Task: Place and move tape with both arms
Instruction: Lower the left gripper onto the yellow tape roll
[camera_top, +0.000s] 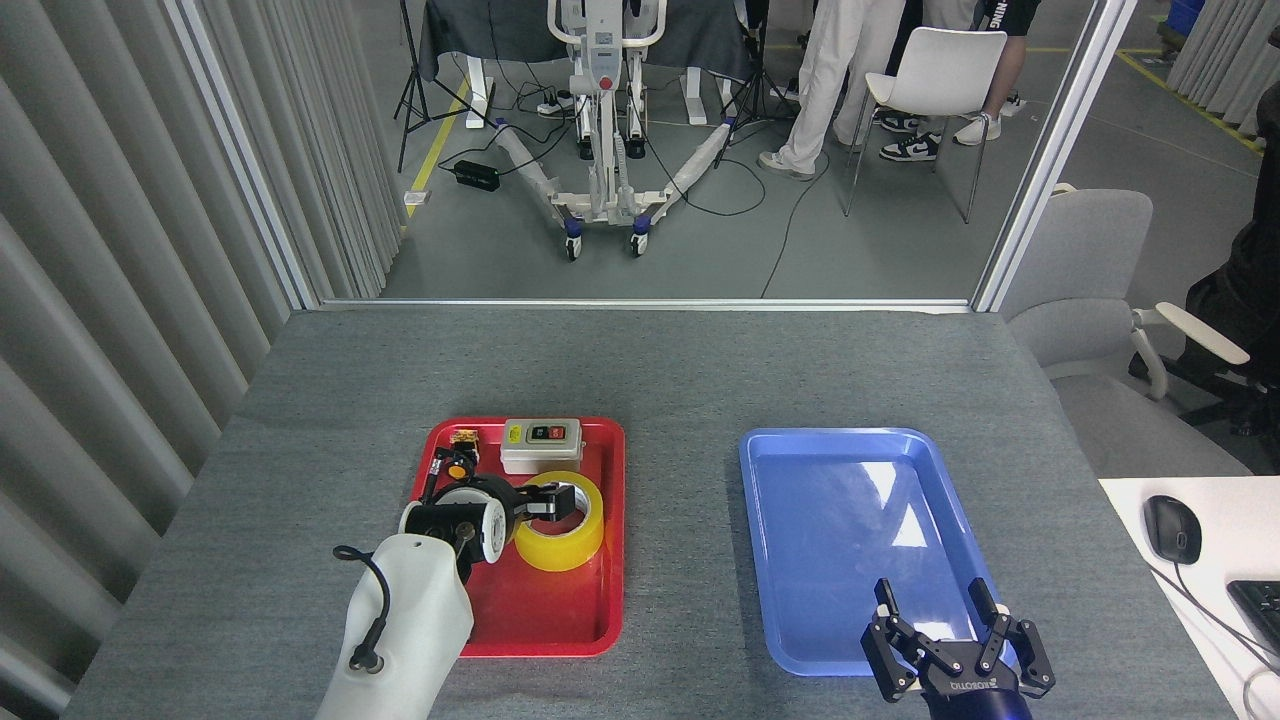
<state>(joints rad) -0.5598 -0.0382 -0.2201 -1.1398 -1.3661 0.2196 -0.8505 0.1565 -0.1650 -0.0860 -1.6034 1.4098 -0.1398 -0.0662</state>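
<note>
So the left gripper (545, 503) has its jaws over the yellow tape (557, 522) in the red tray (540, 620), can't tell if they've closed, while the right gripper (955, 640) hangs jaws wide by the blue tray (850, 440)

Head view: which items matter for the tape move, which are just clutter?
In play:
- tape, in the red tray
- left gripper, reaching over the tape's hole
- right gripper, open, at the blue tray's near edge

Clutter:
- grey switch box
- orange push button
- mouse, side desk
</note>
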